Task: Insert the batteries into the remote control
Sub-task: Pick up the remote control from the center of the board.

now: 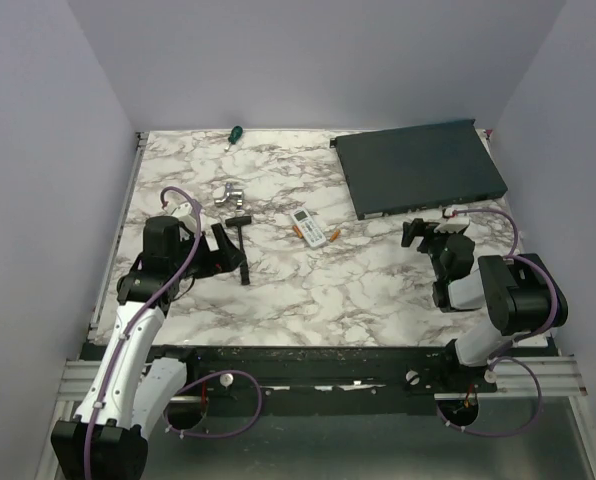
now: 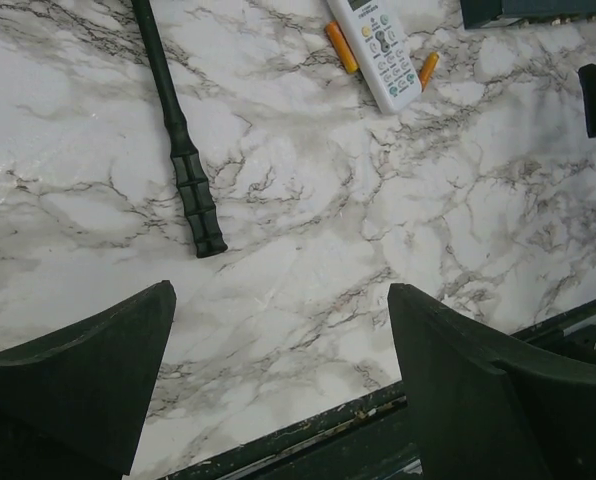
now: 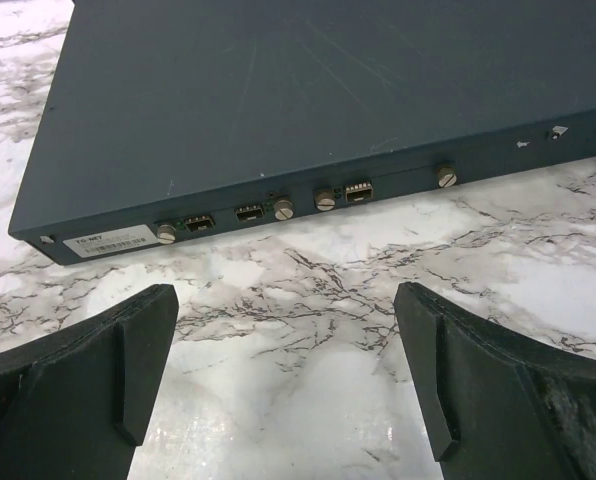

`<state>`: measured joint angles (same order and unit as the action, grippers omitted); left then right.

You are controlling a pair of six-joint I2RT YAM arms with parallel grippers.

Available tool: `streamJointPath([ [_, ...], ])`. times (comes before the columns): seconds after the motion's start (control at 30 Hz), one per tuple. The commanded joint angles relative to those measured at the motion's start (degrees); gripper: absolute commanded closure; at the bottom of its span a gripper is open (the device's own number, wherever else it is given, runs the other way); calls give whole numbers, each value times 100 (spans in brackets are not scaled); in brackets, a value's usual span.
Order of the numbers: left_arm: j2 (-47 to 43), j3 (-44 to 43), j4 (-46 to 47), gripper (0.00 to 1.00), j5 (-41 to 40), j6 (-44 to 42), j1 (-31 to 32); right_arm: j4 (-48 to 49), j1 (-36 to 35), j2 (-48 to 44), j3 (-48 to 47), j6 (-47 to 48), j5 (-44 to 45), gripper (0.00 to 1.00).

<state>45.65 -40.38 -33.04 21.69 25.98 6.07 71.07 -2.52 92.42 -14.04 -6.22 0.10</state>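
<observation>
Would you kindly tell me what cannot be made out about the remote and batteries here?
Remote control: left wrist view, display end cut off by the top edge; underside hidden, buttons face up.
Batteries: both views, too small to tell their ends apart.
Label on the dark box: right wrist view, too small to read.

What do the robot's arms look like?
The left arm and right arm have white tube-shaped links, chunky black joints, and thin purple cables looping alongside. The left gripper and right gripper each have two dark, wedge-shaped fingers.
</observation>
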Motion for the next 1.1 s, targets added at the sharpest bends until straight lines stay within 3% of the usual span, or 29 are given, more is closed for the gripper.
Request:
streamJointPath([
  [0.0,-281,-14,355,9,-77,221,-25,239,24,82,-81,22,34,0],
  [0.2,-363,139,907,9,31,678,-26,240,24,82,-81,15,34,0],
  [0.53,-308,48,1069,9,-218,850,-26,214,24,38,-91,14,53,0],
  [0.6,-263,23,1075,9,-210,896,-23,-521,24,-255,-373,27,36,0],
  [0.7,-241,27,1133,9,-196,933,-22,-2972,26,-959,-1339,-232,-126,0],
  [0.77,-191,15,1184,9,-191,956,-26,-3921,24,-1258,-1837,-594,-351,0],
  [0.93,-15,-134,1350,8,-219,1175,-35,-5665,31,-1632,-2778,-1716,-342,0],
  [1.03,-9,-131,1576,7,-146,1295,-34,-5894,25,-1433,-2952,-1996,-685,0],
  [1.07,-12,-128,1658,7,-99,1328,-35,-5868,26,-1328,-2940,-1988,-1156,0],
])
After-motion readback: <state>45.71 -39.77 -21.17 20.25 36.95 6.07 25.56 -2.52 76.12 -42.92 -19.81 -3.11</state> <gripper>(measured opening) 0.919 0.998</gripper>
